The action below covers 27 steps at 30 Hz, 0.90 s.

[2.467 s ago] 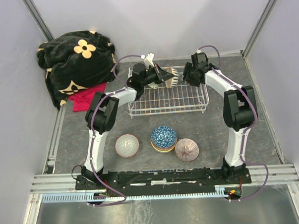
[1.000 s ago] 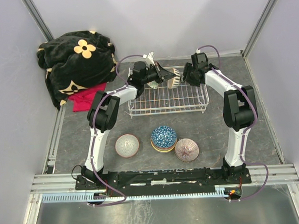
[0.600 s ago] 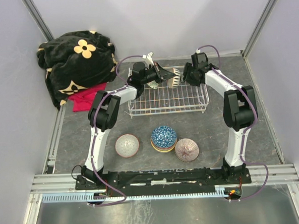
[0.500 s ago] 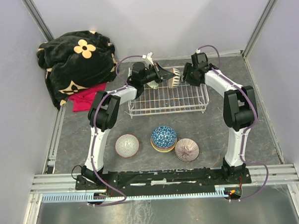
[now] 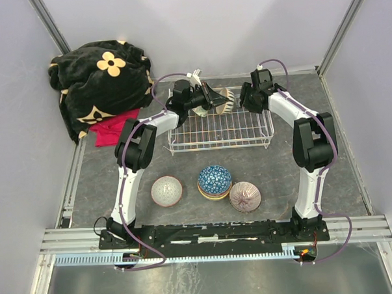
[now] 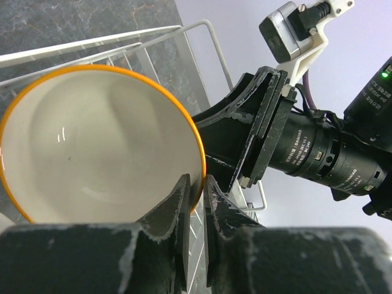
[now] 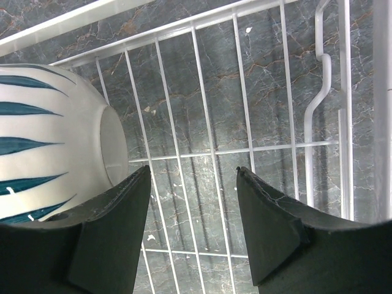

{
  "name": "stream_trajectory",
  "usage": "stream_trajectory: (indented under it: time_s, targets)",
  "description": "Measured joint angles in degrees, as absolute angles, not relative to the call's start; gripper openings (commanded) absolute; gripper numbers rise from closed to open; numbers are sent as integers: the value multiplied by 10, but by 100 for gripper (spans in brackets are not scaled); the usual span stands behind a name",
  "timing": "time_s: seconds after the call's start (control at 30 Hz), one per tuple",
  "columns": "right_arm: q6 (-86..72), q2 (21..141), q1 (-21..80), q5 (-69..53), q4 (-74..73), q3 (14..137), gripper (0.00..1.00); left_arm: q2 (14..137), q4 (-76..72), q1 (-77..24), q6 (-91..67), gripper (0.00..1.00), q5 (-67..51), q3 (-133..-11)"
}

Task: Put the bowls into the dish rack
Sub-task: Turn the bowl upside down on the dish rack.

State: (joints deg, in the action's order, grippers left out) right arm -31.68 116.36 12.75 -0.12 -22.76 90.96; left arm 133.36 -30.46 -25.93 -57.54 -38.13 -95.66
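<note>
Near the middle of the far side of the white wire dish rack (image 5: 208,130), we see a white ceramic bowl with orange rim and teal-striped outside (image 6: 104,147), tipped on edge. The left gripper (image 6: 196,184) straddles its rim, fingers close together; we cannot tell whether they clamp it. The right gripper (image 7: 193,173) is spread wide beside the bowl's foot. Left unsupported, the bowl could roll, fall flat, or strike that gripper.

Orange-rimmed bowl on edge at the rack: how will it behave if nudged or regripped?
Likely to roll or tip: the bowl is round and on edge, rim between the fingers of the left gripper. Glossy inside suggests slippery glaze. Looks ceramic: probably rigid, but chip-prone against dish rack wires.
</note>
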Motion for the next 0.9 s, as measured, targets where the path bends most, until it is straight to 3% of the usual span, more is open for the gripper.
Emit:
stream_trajectory:
  time_s: [0.17,0.37,0.6,0.73,0.9]
  targets:
    - [-317,1164,128,-2,-227,910,67,1334,-296,-259,-574,17,-383,-957]
    - [-317,1161,128,-23,-203,905,78,1333,-293,-259,-574,16,-382,-957]
    - [-321,1148,127,-51,-164,888,71,1322,-273,-248,-572,11,-378,-957]
    - [-326,1143,127,-69,-137,876,59,1313,-252,-243,-567,7,-373,-957]
    - [-334,1141,127,-89,-113,869,58,1307,-225,-238,-565,5,-361,-959]
